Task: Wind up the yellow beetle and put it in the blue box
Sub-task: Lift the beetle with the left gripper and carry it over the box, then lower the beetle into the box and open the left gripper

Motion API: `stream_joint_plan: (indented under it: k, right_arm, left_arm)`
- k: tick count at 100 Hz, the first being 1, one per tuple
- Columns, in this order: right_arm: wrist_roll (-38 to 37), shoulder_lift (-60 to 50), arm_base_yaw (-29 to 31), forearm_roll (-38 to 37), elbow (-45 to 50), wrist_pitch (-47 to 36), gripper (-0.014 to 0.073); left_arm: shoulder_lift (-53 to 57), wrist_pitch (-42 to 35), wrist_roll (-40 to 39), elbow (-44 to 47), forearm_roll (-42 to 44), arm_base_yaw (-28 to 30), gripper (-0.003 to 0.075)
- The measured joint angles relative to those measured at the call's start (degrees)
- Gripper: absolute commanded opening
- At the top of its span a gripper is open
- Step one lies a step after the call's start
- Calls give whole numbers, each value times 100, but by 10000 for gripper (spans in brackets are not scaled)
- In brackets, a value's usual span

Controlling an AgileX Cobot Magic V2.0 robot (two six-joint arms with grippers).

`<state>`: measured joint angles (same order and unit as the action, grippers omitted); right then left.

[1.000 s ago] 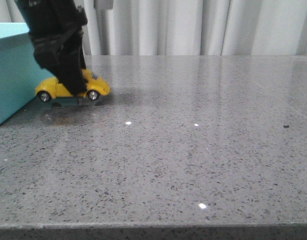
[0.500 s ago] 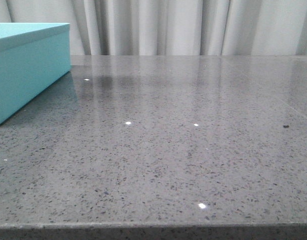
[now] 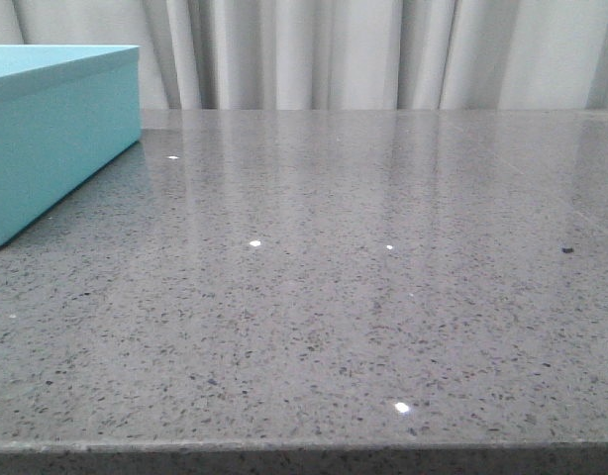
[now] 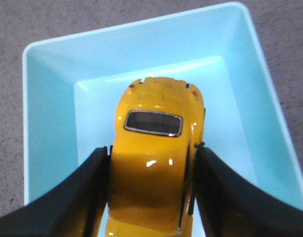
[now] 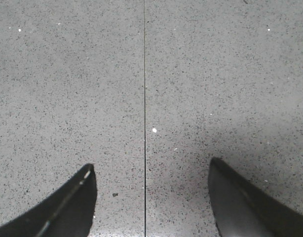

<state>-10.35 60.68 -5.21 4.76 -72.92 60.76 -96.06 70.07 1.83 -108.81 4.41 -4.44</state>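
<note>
From my remote station, the left wrist view shows the left gripper [image 4: 150, 192] clamped on the yellow beetle [image 4: 154, 163]. Both black fingers [image 4: 87, 197] press against the flanks of the car body, one on each side. The beetle sits between them with its dark window and two small red lamps facing the camera. Directly beneath the car lies the open interior of the blue box [image 4: 48, 113]. I see the light inner floor and three sloping walls around the car's outline. The wheels do not touch the box floor.

In the front view, the blue box [image 3: 56, 129] stands at the far left of the grey speckled table [image 3: 363, 297]. Only its side wall and top rim show there; neither the car nor an arm appears. Pale curtains [image 3: 363, 49] hang behind the table.

The right gripper [image 5: 151, 197] hangs over bare tabletop with its fingers spread wide apart and nothing between them. A thin seam line [image 5: 144, 98] in the table surface runs between the fingertips.
</note>
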Motion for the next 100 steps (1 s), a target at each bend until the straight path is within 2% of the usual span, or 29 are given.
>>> stream_joint_plan:
  k: [32, 74, 84, 100]
  right_arm:
    - [0, 0, 0, 0, 0, 0, 486]
    - [0, 0, 0, 0, 0, 0, 486]
    - [0, 0, 0, 0, 0, 0, 486]
    - [0, 0, 0, 0, 0, 0, 486]
  left_arm:
    - [-631, 24, -122, 445, -11, 182, 170]
    - [-1305, -60, -488, 472, -23, 182, 177]
    - [-1344, -60, -487, 483, -23, 182, 228]
    - [-1344, -60, -487, 481, -33, 182, 354]
